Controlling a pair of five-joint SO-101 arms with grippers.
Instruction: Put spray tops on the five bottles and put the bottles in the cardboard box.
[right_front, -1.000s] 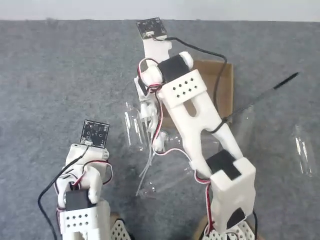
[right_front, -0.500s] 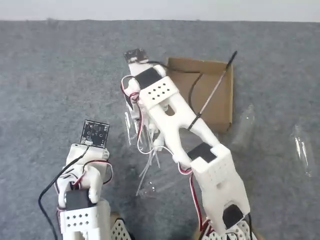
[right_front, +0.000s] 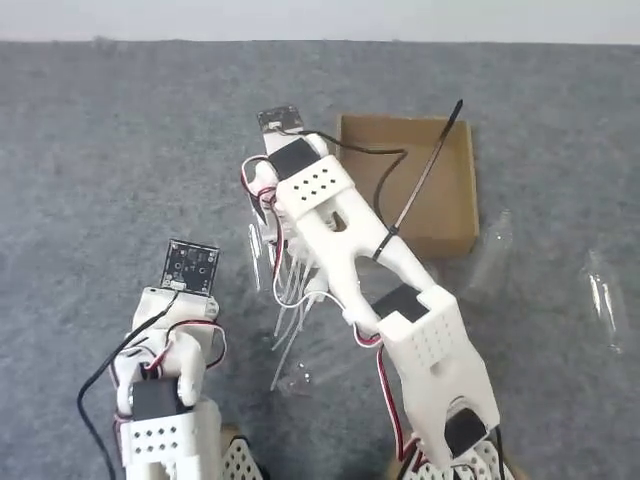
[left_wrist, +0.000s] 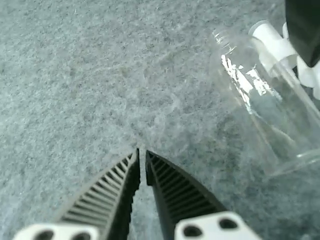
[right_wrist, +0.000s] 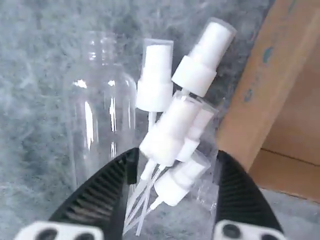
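The left part of the grey carpet (right_front: 110, 150) lies bare from the near edge to the far edge, giving wide room on that side. The left arm (right_front: 165, 400) sits folded low at the near edge, its wrist aimed down at the carpet. The left gripper (left_wrist: 141, 162) hovers just above the bare carpet with its jaws drawn almost together and nothing between them.

To its right, apart from it, a clear bottle (right_front: 260, 255) lies on its side. Its long axis runs near to far and its threaded neck points at the far edge. Just beside it lies a bunch of white spray tops (right_wrist: 175, 130), heads toward the far side. Their thin tubes fan back toward the arm bases.

The right arm (right_front: 430, 350) stretches from the near edge diagonally up and left, its wrist bent down over the bunch. The right gripper (right_wrist: 175, 167) is spread wide, one jaw by the bottle's flank and the other toward the box, with the spray tops in the gap. Whether either jaw touches them cannot be told.

The cardboard box (right_front: 455, 215) sits mouth up just right of the wrist, its left wall close to the spray tops. A thin black strip (right_front: 430, 165) from the arm slants over it.

Right of the box a second bottle (right_front: 490, 255) lies near its corner, long axis roughly near to far. A third bottle (right_front: 605, 300) lies well apart, close to the right border, leaving a strip of carpet between them.
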